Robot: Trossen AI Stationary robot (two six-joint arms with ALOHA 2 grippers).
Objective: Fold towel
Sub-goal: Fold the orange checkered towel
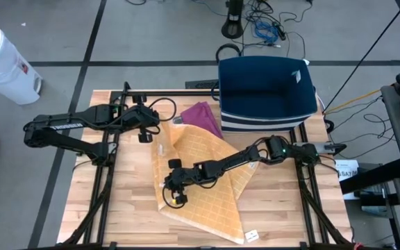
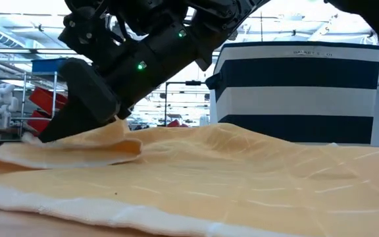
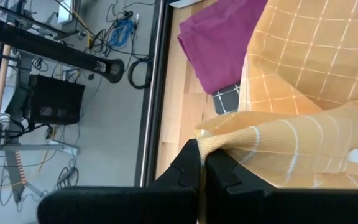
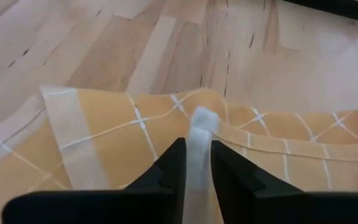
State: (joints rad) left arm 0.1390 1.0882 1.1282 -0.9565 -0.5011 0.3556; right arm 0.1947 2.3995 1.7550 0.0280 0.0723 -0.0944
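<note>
A yellow towel (image 1: pixel 203 173) with a white grid lies rumpled in the middle of the wooden table (image 1: pixel 283 208). My left gripper (image 1: pixel 146 134) is at the towel's far left corner and is shut on it; the left wrist view shows that corner held above the table. My right gripper (image 1: pixel 175 193) reaches across the towel to its near left part and is shut on a raised ridge of cloth (image 2: pixel 114 128). The rest of the towel rests rumpled on the table. My left gripper pinches the towel's corner (image 3: pixel 211 142) between its two fingers. It comes slanting down from the table's left side. The corner is lifted and the cloth falls away from it onto the table in loose folds. My right gripper pinches a narrow ridge of the towel at its white-banded edge (image 4: pixel 199 127) between its two fingers. The fingers (image 4: pixel 169 165) come slanting down from the table's right side. The ridge is raised a little; the cloth around it stays on the table.
A purple cloth (image 1: pixel 201 115) lies partly under the towel at the far side. A navy basket with white stripes (image 1: pixel 266 90) stands at the table's far right. Bare wood shows along the near left and the right. A white bin (image 1: pixel 2 62) stands on the floor.
</note>
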